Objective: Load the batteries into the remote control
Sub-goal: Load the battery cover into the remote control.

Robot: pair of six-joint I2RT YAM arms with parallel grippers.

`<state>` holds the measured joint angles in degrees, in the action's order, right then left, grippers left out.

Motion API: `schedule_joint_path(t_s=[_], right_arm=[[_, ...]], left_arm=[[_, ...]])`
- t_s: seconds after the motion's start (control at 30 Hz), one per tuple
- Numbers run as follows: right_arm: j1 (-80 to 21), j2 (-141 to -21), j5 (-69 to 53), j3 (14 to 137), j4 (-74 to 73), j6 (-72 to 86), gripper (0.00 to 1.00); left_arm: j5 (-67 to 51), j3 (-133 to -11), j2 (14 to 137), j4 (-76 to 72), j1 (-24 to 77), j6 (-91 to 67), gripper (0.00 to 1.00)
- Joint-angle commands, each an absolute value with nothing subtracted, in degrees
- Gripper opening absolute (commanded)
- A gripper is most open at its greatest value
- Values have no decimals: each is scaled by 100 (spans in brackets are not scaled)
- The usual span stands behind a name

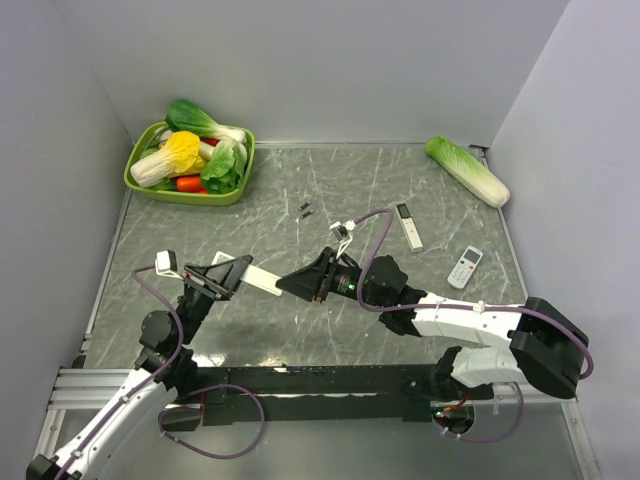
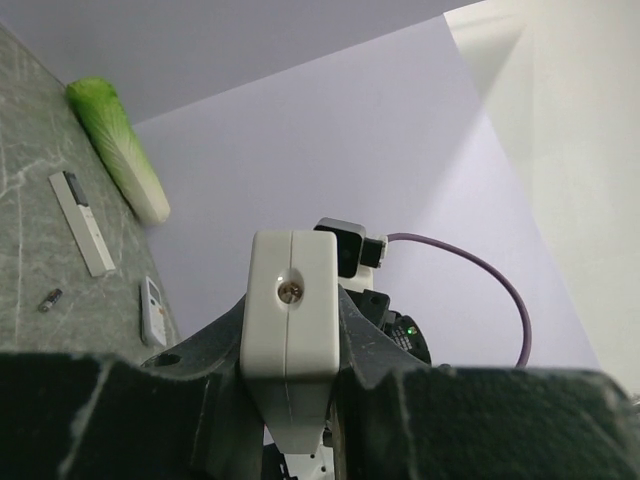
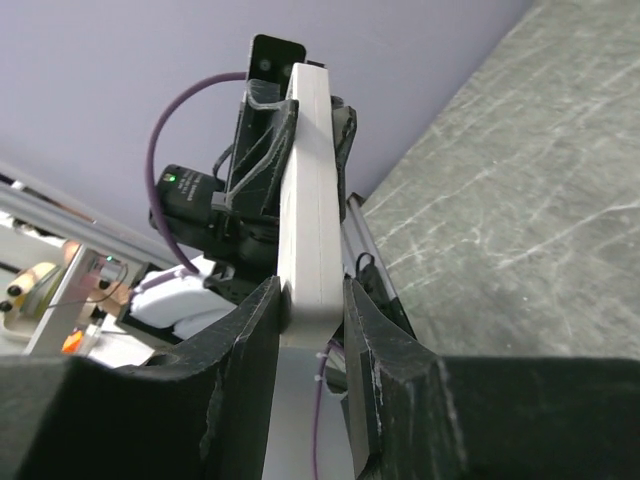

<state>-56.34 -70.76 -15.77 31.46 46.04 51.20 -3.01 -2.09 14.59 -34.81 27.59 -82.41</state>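
The remote control [image 1: 262, 279], a long slim white bar, hangs above the table between my two arms. My left gripper [image 1: 232, 275] is shut on its left end. In the left wrist view that end [image 2: 292, 300] shows a small screw and sits tight between the dark fingers [image 2: 380, 350]. My right gripper [image 1: 290, 283] is shut on the other end. In the right wrist view the bar [image 3: 310, 200] runs away from the camera with a finger pressed on each side [image 3: 250, 340]. The batteries lie on the table.
A green basket [image 1: 140, 185] of vegetables stands at the back left. A napa cabbage [image 1: 467, 170] lies at the back right. A white remote with a black end [image 1: 409, 226], a shorter buttoned remote [image 1: 464, 267] and two tiny dark cells [image 1: 305, 210] lie on the marbled table.
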Motion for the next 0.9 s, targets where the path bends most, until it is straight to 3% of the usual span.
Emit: schedule_joint_path(t_s=[0.0, 0.67, 0.87], right_arm=[[-5581, -7031, -1792, 2936, 5061, 4983, 17], [-5458, -6926, -2311, 2628, 5379, 4500, 31], [-5414, -6943, -2408, 2803, 5072, 4386, 41]], left_arm=[[386, -9, 1134, -3876, 2698, -8666, 2], [721, -228, 949, -3209, 2628, -8667, 1], [546, -588, 1159, -2979, 2602, -8237, 1]])
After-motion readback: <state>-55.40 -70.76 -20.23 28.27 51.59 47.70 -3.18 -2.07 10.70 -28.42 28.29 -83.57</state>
